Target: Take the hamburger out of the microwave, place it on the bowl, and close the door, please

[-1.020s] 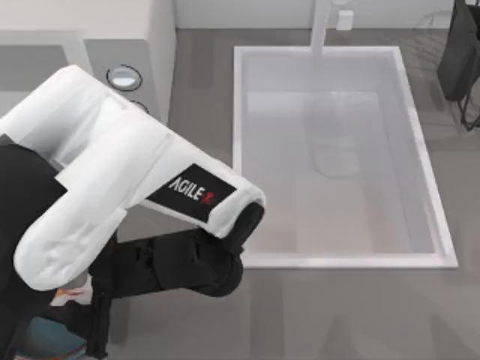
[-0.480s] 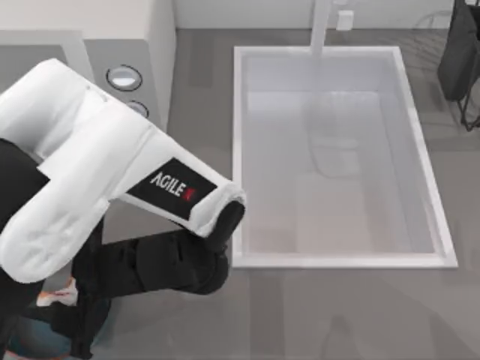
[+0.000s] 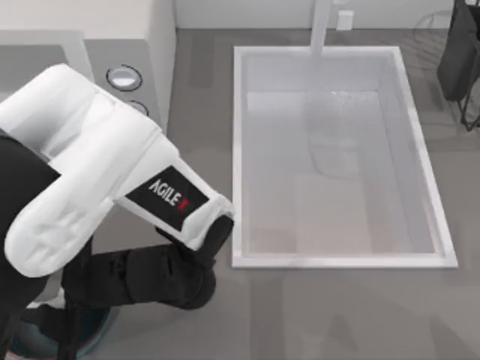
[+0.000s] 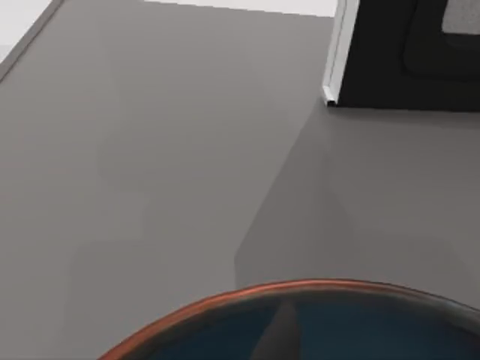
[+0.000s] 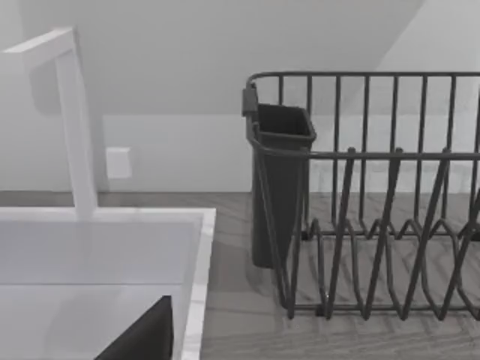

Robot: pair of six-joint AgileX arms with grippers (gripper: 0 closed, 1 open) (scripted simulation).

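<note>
Low, left arm (image 3: 105, 172) over bowl (image 4: 315, 322)

Plain grey counter (image 3: 337, 315) with a white rectangular sink (image 3: 341, 260) sunk in, white tap (image 5: 71, 120), dark wire dish rack (image 5: 375, 210) against a pale wall (image 5: 225, 45).

A: Where does the microwave (image 3: 127, 45) stand?

B: At ten o'clock on the table (image 3: 315, 315), with its knobs (image 3: 124, 76) facing down the table and the left arm (image 3: 90, 180) reaching over its front.

A: And the sink (image 3: 341, 157)?

B: Just beside the microwave, toward three o'clock, filling the middle of the table. The faucet (image 3: 322, 26) rises at its twelve o'clock edge.

A: What lies past the sink?

B: The dish rack (image 5: 367, 202), at about one o'clock, in the table's far right corner.

A: The bowl (image 4: 315, 322)?

B: At seven o'clock, under the left arm, its rim (image 3: 94, 334) near the table's front edge.
</note>
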